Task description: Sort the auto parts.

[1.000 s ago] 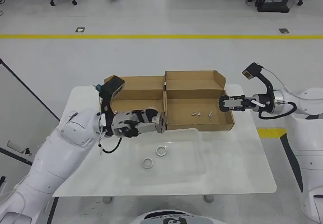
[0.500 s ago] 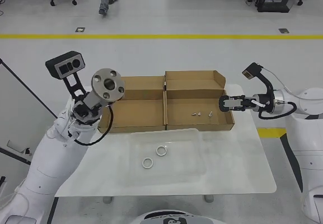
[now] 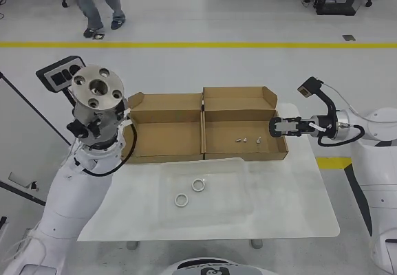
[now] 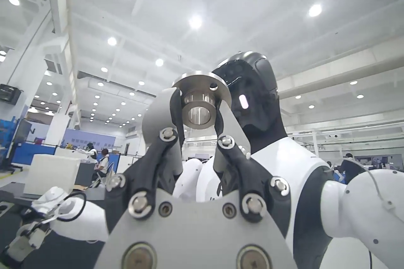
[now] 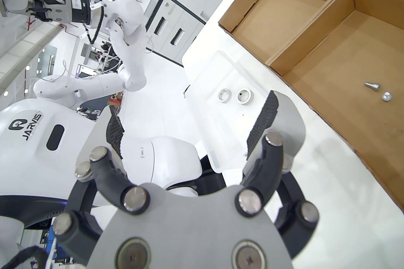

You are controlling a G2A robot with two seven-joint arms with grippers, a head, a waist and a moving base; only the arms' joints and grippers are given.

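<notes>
My left gripper point(image 4: 197, 114) is shut on the hub of a round metal flange point(image 4: 202, 93). It holds the flange point(image 3: 98, 87) high above the table's left end, flat face up. My right gripper point(image 3: 272, 126) hovers open and empty at the right wall of the right cardboard box point(image 3: 275, 141); its pads point(image 5: 262, 122) stand wide apart. Small screws point(image 3: 239, 139) and a nut point(image 5: 386, 96) lie in that box. The left cardboard box point(image 3: 167, 134) has a bare floor. Two white rings point(image 3: 198, 185) point(image 3: 181, 201) lie in the clear tray point(image 3: 239, 206).
The two boxes stand side by side at the table's back, lids folded open. The clear tray sits in front of them. A grey cabinet point(image 3: 5, 130) stands left of the table. The white tabletop point(image 3: 301, 199) is bare at the right front.
My left arm has lifted the flange from low over the left box up and leftward, turning its face upward. The right arm has stayed still.
</notes>
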